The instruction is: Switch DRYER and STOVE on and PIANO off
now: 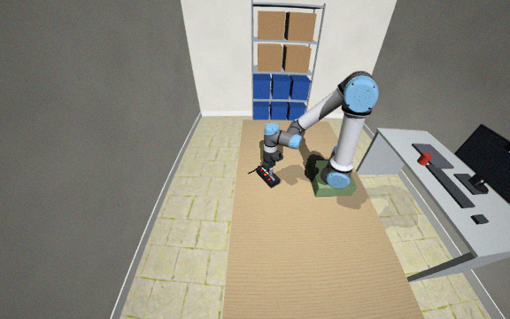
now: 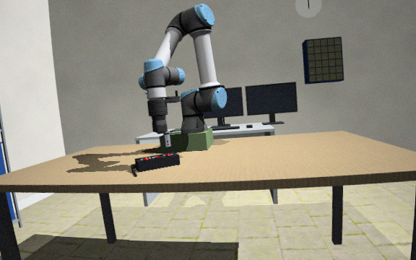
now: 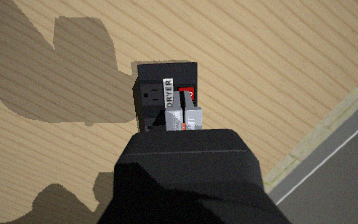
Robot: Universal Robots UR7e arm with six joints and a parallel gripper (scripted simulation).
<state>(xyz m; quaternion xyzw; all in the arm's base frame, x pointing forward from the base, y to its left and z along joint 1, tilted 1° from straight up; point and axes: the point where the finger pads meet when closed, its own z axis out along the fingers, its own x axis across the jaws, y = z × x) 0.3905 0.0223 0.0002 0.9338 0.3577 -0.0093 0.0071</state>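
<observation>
Black rectangular power strip (image 2: 157, 161) with red rocker switches, lying flat, left of centre in the exterior view, on matte wood-grain surface (image 2: 266, 159). White DRYER label (image 3: 168, 92) beside a red switch (image 3: 186, 93), upper centre of wrist view. Grey metal fingers pressed together, gripping nothing, poised just above the strip's switch row. Green block base (image 2: 193, 140) behind. Dark gripper body blocking the strip's near portion.
</observation>
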